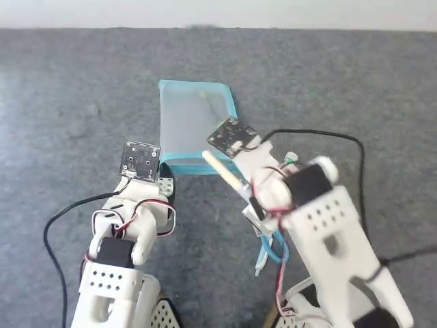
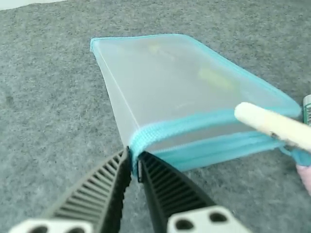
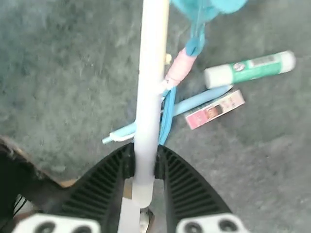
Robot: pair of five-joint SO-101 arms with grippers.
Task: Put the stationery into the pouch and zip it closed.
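Note:
The translucent pouch (image 1: 194, 123) with blue zip trim (image 2: 194, 126) lies at the table's middle. My left gripper (image 2: 134, 162) (image 1: 166, 183) is shut on the pouch's near corner at the zip edge. My right gripper (image 3: 144, 155) (image 1: 249, 195) is shut on a cream stick (image 3: 151, 87) (image 1: 222, 169), held in the air. The stick's tip (image 2: 272, 124) is at the pouch's near edge, by the corner opposite the left gripper. On the mat under the right arm lie a green-and-white glue stick (image 3: 250, 68), a blue pen (image 3: 194, 104) and a small pink eraser (image 3: 214, 109).
A pink zip pull on a blue strap (image 3: 181, 65) hangs from the pouch corner (image 3: 209, 5) over the loose items. Grey felt mat (image 1: 61, 102) covers the table. Cables trail from both wrist cameras; a black one (image 1: 341, 140) loops to the right.

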